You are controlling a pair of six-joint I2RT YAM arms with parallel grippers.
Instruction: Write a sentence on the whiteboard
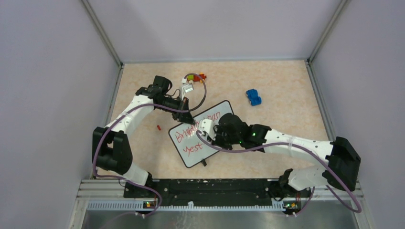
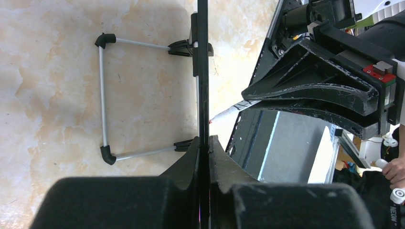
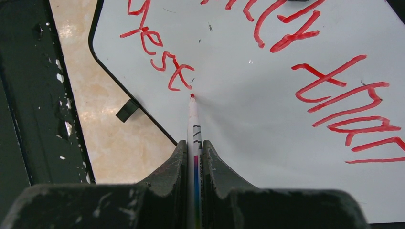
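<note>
The whiteboard lies tilted on the table with the sentence in red script, an upper line and "Yest" below it. My left gripper is shut on the board's upper left edge. In the left wrist view the whiteboard is an edge-on dark strip pinched between the jaws of that gripper. My right gripper is shut on a thin white marker. Its red tip touches the whiteboard just past the last letter of the sentence.
A blue toy car sits behind the board and small coloured toys lie at the back. A red cap lies left of the board. The board's wire stand and a black clip foot rest on the table. Enclosure walls surround it.
</note>
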